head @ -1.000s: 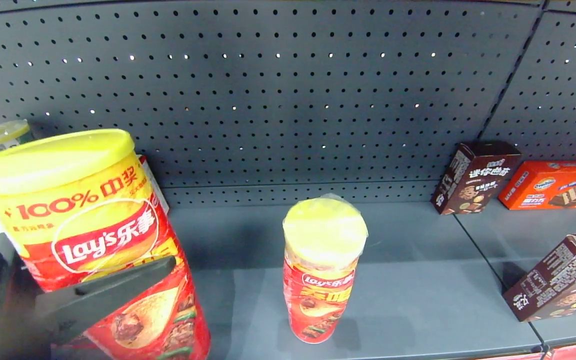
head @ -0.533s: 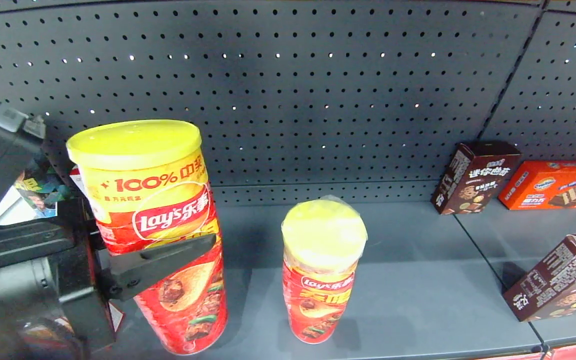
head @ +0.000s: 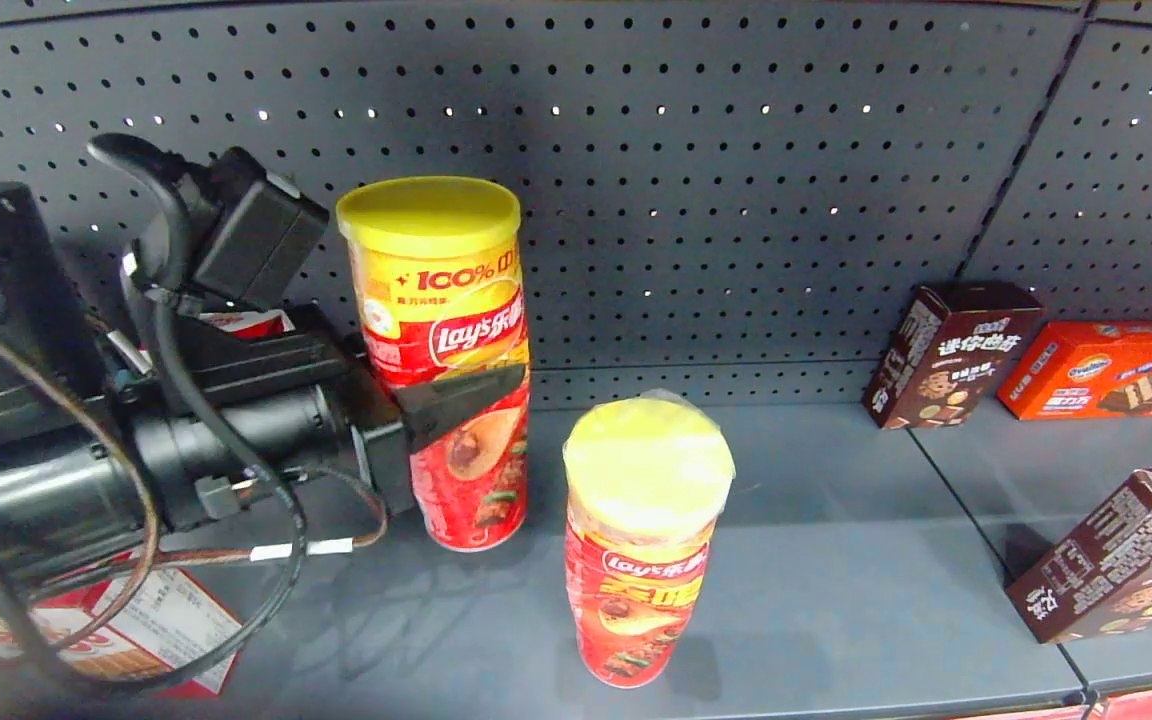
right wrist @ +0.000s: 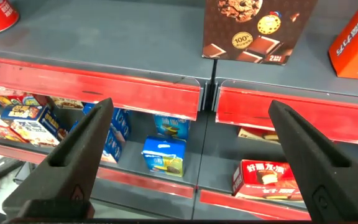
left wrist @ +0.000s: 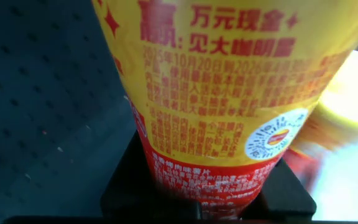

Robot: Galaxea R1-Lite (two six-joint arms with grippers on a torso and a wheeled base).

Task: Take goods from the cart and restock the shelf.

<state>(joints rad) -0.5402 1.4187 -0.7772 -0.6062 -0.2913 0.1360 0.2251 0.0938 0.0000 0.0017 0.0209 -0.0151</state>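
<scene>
Near the front of the shelf (head: 836,600) a chip can (head: 646,540) stands upright. Just behind it and to the left, the left gripper (head: 464,398) is clamped round the middle of a second chip can (head: 441,300), long axis vertical, base well off the shelf. The back panel (head: 686,200) sits close behind, and the right gripper (right wrist: 190,109) hangs with jaws spread wide, holding nothing.
</scene>
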